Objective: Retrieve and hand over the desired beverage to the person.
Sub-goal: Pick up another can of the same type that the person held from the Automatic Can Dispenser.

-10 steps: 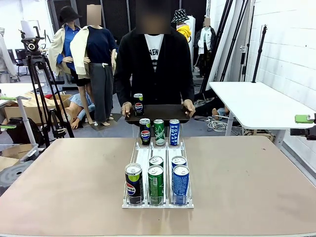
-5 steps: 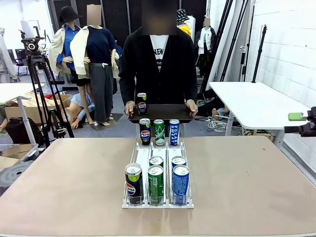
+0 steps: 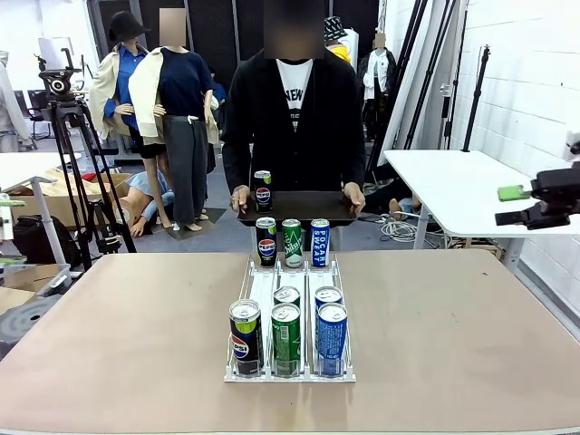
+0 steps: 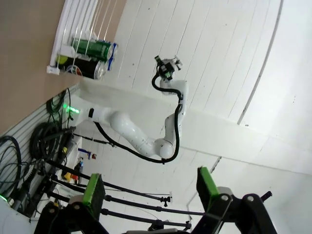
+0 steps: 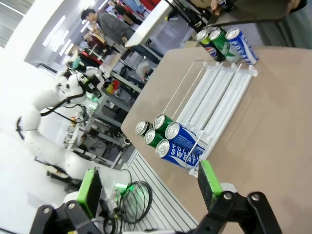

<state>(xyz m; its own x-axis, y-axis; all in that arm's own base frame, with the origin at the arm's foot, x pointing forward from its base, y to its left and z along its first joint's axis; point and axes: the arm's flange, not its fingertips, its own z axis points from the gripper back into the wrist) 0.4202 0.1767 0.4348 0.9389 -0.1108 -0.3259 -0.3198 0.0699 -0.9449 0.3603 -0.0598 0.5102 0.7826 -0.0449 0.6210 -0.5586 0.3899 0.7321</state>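
The person stands at the far side of the table and holds a black tray with both hands. One Pepsi can stands upright on the tray's left part. A white rack in the middle of the table carries Pepsi, green and blue Pocari cans: three at its far end and several at its near end. My right gripper hangs open in the air at the right, well off the rack; its pads hold nothing. My left gripper is open and bare too.
A white side table stands at the right behind my right gripper. A camera tripod is at the far left. The tabletop is bare on both sides of the rack. The right arm appears in the left wrist view.
My right gripper has come in from the right edge, moving left and slightly up. The person has shifted a little to the right with the tray. The cans in the rack have not moved.
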